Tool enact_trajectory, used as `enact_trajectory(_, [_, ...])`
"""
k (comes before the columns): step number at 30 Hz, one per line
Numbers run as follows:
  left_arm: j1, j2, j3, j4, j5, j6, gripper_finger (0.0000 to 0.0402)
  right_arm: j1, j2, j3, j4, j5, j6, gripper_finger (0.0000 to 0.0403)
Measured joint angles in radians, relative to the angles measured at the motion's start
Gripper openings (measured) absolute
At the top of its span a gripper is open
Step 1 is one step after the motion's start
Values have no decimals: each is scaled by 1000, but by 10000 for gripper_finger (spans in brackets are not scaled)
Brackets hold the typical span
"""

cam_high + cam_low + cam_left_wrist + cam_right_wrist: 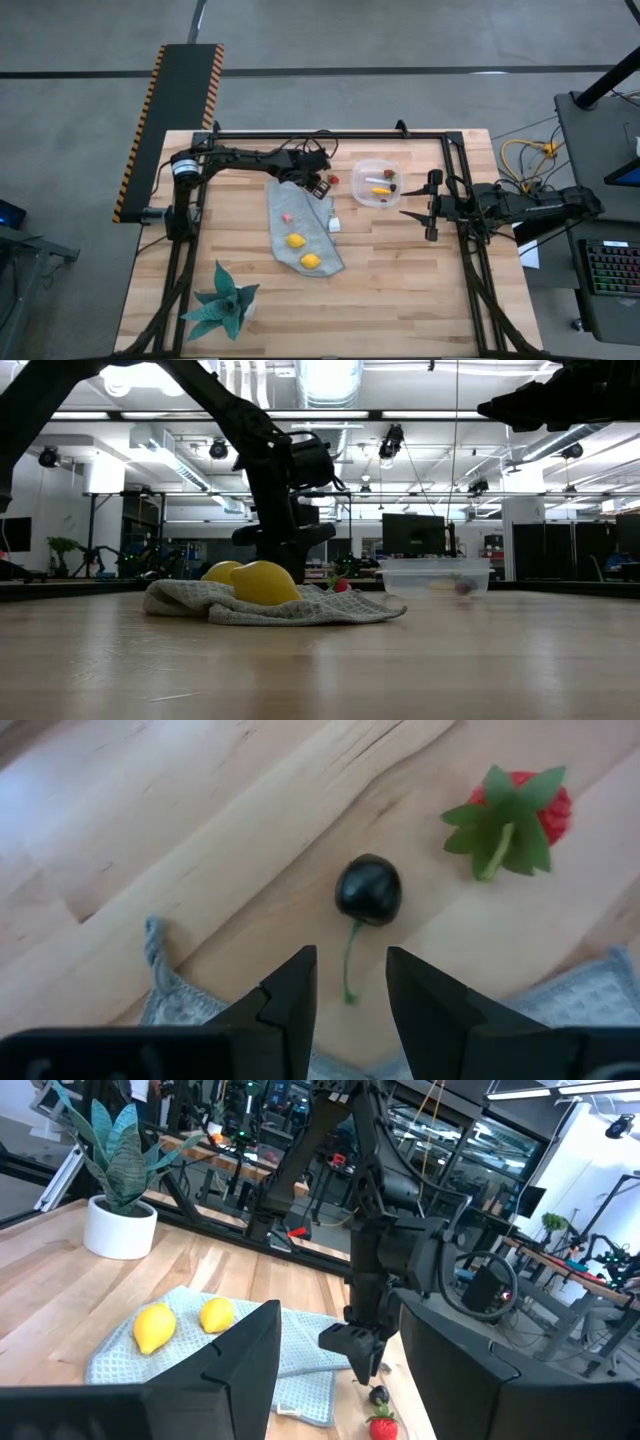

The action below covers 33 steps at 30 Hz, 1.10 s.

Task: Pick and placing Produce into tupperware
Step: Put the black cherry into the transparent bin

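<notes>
Lying just ahead of left gripper [350, 995] open jaws: dark cherry [368, 890].

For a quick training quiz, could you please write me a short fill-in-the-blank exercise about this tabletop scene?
1. The two lemons lie on the grey ____.
2. The left gripper hovers open over a dark ____ with a green stem.
3. The strawberry lies on the bare ____, outside the tupperware.
4. The right gripper waits beside the tupperware, holding ____.

Missing words: cloth; cherry; table; nothing

Two lemons [262, 581] on cloth [270, 606]; tupperware [436, 577] beyond; left claw [290, 565] behind lemons
</notes>
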Motion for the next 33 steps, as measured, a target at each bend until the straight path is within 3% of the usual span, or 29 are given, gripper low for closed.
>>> enact_trajectory(33, [10,8,-81,127,48,7,106,0,0,0,6,0,0,199])
